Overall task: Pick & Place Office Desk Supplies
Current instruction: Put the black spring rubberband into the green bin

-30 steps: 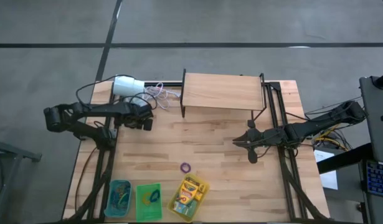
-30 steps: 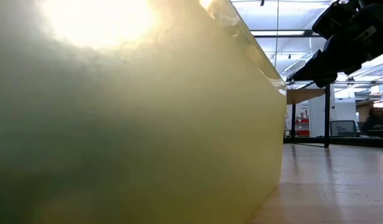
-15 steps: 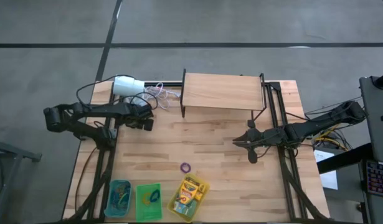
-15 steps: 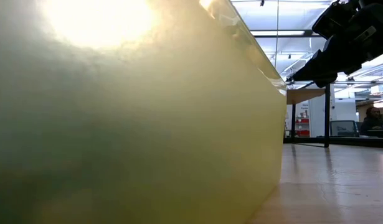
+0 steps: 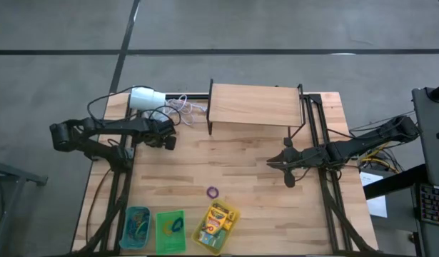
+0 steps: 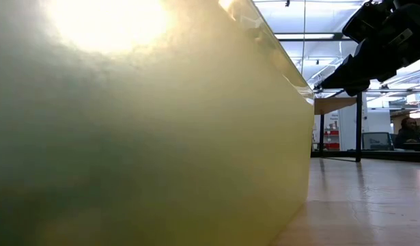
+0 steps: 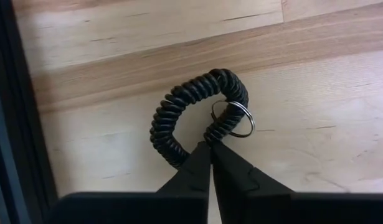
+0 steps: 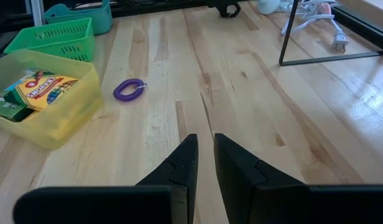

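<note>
A black coiled loop point(image 7: 179, 109) with a metal key ring point(image 7: 236, 118) lies on the wood near the table's left edge. My left gripper point(image 7: 210, 144) point(image 5: 167, 140) points steeply down and is shut on it. A purple coiled loop point(image 5: 213, 191) point(image 8: 129, 89) lies loose on the table toward the near edge. A crayon box point(image 5: 218, 218) point(image 8: 37, 89) sits in the yellow basket point(image 8: 54, 127). My right gripper point(image 8: 203, 155) point(image 5: 288, 171) hovers at mid right, its fingers narrowly apart with nothing between them. My left gripper pinches the black coiled loop between its two fingertips at the near part of the coil point(image 7: 202, 138), beside the key ring. The fingers come from above, pointing steeply down. The rest of the loop lies on the table top beyond the fingertips.
A wooden shelf on black legs point(image 5: 255, 106) stands at the far middle, with a white cylinder point(image 5: 146, 98) and its cord point(image 5: 182, 107) to its left. Teal point(image 5: 137, 227) and green point(image 5: 170, 230) baskets stand at the near edge. The yellow basket's wall point(image 6: 148, 137) fills most of the low view.
</note>
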Controlling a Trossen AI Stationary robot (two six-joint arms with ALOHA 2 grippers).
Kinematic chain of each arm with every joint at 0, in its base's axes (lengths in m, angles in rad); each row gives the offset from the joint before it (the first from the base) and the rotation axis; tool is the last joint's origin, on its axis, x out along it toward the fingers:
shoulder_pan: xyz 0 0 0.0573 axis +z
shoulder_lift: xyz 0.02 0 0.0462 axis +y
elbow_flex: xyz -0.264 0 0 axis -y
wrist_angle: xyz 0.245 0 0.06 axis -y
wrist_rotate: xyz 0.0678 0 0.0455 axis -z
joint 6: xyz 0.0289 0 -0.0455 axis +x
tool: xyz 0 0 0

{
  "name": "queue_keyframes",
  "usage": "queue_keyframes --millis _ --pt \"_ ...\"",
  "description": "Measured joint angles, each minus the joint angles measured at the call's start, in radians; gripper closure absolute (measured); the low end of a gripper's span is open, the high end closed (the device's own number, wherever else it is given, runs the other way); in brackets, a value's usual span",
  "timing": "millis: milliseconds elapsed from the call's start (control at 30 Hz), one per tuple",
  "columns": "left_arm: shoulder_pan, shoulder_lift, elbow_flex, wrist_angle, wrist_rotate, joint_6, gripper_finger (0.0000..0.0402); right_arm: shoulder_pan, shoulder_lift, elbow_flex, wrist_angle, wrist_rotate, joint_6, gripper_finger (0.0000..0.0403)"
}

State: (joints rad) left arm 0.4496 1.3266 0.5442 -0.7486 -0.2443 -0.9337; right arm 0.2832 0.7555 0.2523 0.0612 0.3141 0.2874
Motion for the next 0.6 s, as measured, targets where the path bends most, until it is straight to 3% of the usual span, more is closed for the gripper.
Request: queue_keyframes --millis 233,600 --pt "0.0 0.001 0.0 0.002 0.002 0.003 0.0369 0.0 0.0 0.0 0.0 0.0 0.0 0.0351" --pt "0.0 0.001 0.001 0.005 0.009 -0.001 0.0398 0.0 0.0 0.0 0.0 0.0 0.0 0.0351"
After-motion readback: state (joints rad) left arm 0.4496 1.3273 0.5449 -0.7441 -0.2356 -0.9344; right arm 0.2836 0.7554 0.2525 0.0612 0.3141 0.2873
